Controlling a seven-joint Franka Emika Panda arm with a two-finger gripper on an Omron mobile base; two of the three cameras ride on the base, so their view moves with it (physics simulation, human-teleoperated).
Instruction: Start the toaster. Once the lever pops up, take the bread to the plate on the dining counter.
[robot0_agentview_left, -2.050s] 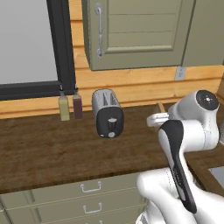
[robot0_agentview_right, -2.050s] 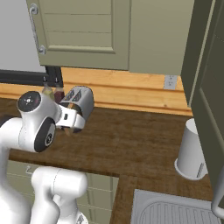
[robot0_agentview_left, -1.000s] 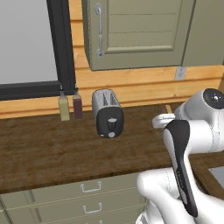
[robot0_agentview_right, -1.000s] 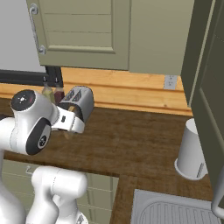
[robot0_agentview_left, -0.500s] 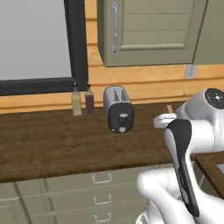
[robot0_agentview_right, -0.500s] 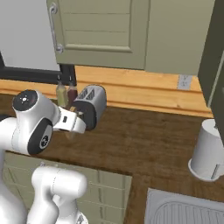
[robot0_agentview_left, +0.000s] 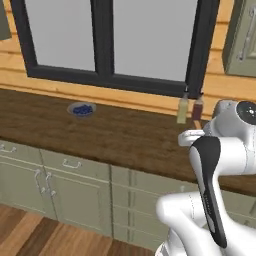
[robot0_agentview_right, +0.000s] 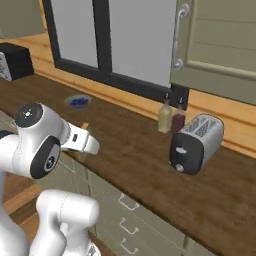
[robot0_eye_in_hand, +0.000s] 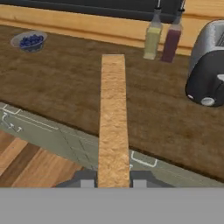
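In the hand view my gripper (robot0_eye_in_hand: 113, 181) is shut on the bread (robot0_eye_in_hand: 113, 118), a thin tan slice seen edge-on that reaches out over the worktop's front edge. The silver toaster (robot0_agentview_right: 196, 140) stands on the dark wood worktop (robot0_agentview_right: 130, 150) to the right, well away from my hand; its black end panel carries the pale lever (robot0_agentview_right: 181, 149). The toaster (robot0_eye_in_hand: 208, 65) is also at the right edge of the hand view. The plate and the dining counter are out of view.
Two slim bottles (robot0_agentview_right: 169, 117) stand by the wall next to the toaster. A small bowl of blueberries (robot0_agentview_left: 81, 109) sits further left on the worktop. A black appliance (robot0_agentview_right: 12, 60) stands at the far left. Below are drawer fronts (robot0_agentview_left: 75, 185) and wood floor.
The whole picture has shifted as the base turns to the left; window, bowl and floor have come into view. My gripper stays shut on the bread.
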